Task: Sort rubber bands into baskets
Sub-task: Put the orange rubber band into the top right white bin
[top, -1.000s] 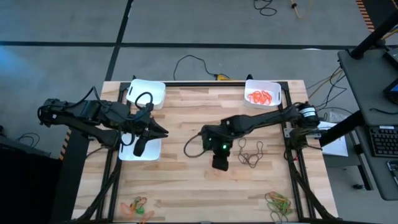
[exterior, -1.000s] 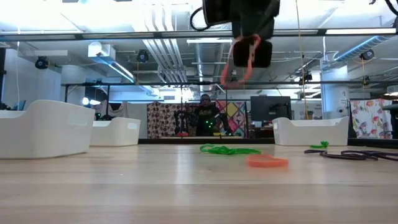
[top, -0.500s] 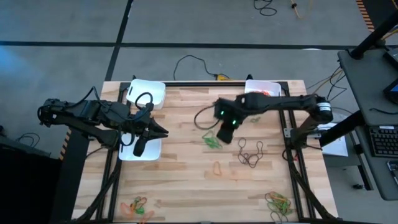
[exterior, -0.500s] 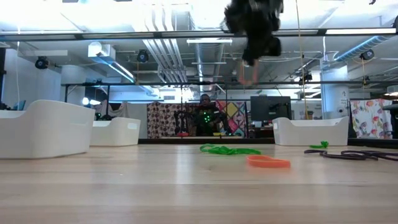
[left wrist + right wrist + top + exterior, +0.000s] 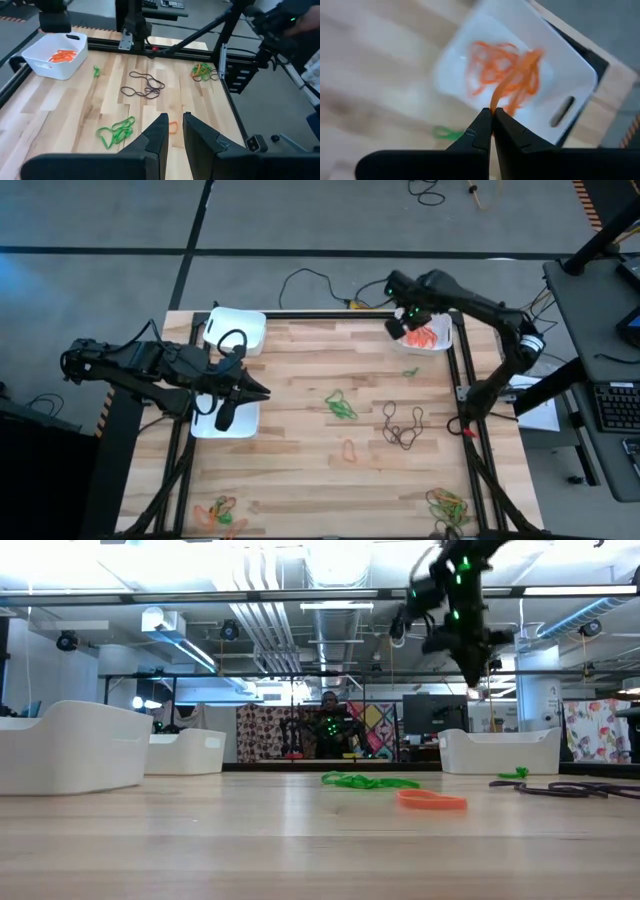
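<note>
My right gripper [image 5: 398,330] hangs over the far-right basket [image 5: 440,345], shut on an orange rubber band [image 5: 517,72]. That basket holds several orange bands [image 5: 422,336]. My left gripper [image 5: 264,392] hovers above the near-left basket [image 5: 225,425]. Its fingers [image 5: 175,131] are shut to a narrow slit with nothing between them. A third basket [image 5: 245,330] stands at the far left. Loose on the table lie a green band [image 5: 340,405], an orange band [image 5: 350,449] and dark bands [image 5: 403,425]. My right gripper pinches one end of the orange rubber band [image 5: 496,102] between its two fingertips, coming from above and pointing down. The band is lifted clear and trails, blurred, over the basket's inside [image 5: 470,55].
Mixed heaps of bands lie at the near-left corner [image 5: 220,512] and near-right corner [image 5: 448,505]. A small green band [image 5: 96,71] lies beside the far-right basket. A black cable loop [image 5: 232,340] on the left arm hangs over the far-left basket. The table's middle has loose bands on it.
My right gripper has swept from the table's middle toward the far-right corner, over the basket with orange bands. It rolled and tipped to point down. It stayed shut on the orange band, which went along clear of the table.
</note>
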`<state>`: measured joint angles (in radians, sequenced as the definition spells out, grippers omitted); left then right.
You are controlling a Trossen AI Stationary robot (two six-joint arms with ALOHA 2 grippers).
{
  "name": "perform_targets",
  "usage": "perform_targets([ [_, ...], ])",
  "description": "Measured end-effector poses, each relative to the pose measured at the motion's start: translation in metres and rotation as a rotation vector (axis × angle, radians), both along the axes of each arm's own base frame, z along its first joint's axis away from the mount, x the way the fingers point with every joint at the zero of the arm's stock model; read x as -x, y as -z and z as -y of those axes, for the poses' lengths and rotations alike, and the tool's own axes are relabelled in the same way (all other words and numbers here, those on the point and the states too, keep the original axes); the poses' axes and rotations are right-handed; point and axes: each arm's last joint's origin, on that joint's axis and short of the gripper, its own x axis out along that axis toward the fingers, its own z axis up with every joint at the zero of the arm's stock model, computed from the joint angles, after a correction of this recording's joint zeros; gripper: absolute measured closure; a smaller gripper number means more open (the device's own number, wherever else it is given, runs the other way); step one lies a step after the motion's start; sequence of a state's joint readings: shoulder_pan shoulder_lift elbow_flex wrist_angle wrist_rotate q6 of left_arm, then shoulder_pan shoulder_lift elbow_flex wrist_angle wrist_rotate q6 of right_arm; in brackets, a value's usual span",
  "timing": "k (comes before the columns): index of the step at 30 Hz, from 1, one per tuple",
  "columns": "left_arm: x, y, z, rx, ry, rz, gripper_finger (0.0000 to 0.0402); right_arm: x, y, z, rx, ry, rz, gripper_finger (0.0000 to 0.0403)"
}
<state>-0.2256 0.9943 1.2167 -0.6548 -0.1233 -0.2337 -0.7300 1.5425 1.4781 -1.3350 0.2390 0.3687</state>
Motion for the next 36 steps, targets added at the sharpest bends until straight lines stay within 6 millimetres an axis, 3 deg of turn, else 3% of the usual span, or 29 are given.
perform_targets([
  [4,0.0,0.0,-0.001,0.003,-0.032,-0.001,0.0359,0.019,0.024,0.027,-0.038,0.07,-0.027,0.0394],
  [8,0.001,0.0,-0.001,0.015,-0.054,-0.004,0.0359,0.024,0.052,0.043,-0.068,0.128,0.025,0.0394],
  [14,0.001,0.0,-0.002,0.042,-0.076,-0.003,0.0359,0.022,0.09,0.055,-0.075,0.156,0.04,0.0391],
  [20,0.003,-0.001,-0.002,0.047,-0.078,0.002,0.0359,0.02,0.107,0.057,-0.086,0.175,0.032,0.0347],
  [24,0.004,-0.001,-0.002,0.056,-0.082,0.004,0.0359,0.02,0.105,0.056,-0.081,0.198,0.04,0.0298],
  [28,0.005,-0.001,-0.003,0.054,-0.082,-0.001,0.0359,0.011,0.089,0.044,-0.049,0.158,0.081,0.0263],
  [32,0.007,0.0,-0.003,0.041,-0.078,-0.018,0.0359,-0.005,0.068,0.018,0.0,0.115,0.135,0.0249],
  [36,0.011,0.002,-0.004,0.055,-0.081,-0.049,0.0359,-0.02,0.04,-0.024,0.061,0.099,0.219,0.025],
])
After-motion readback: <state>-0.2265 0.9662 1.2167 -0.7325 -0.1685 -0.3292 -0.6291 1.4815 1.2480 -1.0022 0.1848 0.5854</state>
